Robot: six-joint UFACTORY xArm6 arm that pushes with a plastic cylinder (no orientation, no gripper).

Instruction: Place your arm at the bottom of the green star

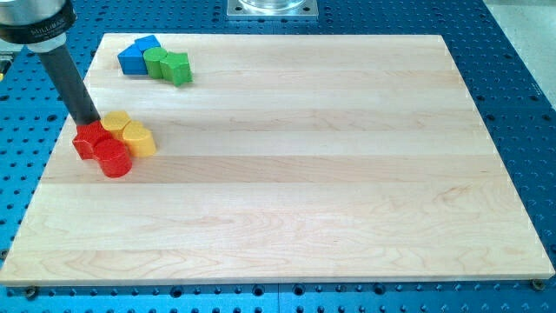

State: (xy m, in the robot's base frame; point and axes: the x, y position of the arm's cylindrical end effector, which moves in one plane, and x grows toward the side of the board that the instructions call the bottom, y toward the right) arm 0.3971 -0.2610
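Note:
The green star (177, 68) lies near the board's top left, touching a green round block (156, 61) on its left. My tip (90, 123) is well below and to the left of the star. It sits at the top edge of a red star-like block (89, 142), just left of a yellow block (117, 122). The dark rod slants up from the tip to the view's top left corner.
Blue blocks (137, 55) sit left of the green round block. A second yellow block (139, 138) and a red round block (113, 160) cluster by my tip. The wooden board (313, 174) lies on a blue perforated table, its left edge close to my tip.

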